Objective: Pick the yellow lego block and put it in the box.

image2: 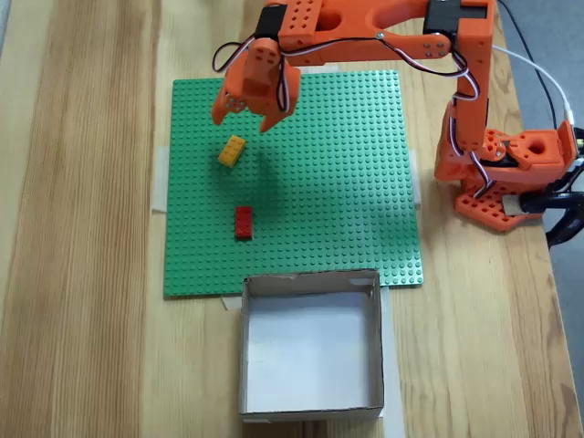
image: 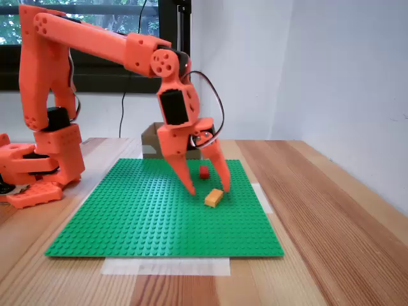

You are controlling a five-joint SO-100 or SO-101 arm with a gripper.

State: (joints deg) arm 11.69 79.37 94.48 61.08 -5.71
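We see the gripper (image: 209, 189) partly open with nothing between its two long orange fingers, their tips down just above the green baseplate (image: 127, 210). The yellow lego block (image: 213, 197) lies on the plate just in front of the tips in a fixed view; in the view from above it sits just below the gripper (image2: 241, 121), a little tilted and untouched. A small red brick (image2: 243, 222) lies farther down the plate in that view, apart from the yellow one, and past it the box (image2: 310, 406) stands open at the plate's edge. The orange arm (image2: 365, 27) reaches across the plate from its base (image2: 511, 173) at the right, wrist bent downward. Bare wooden table (image2: 82, 228) surrounds the plate.
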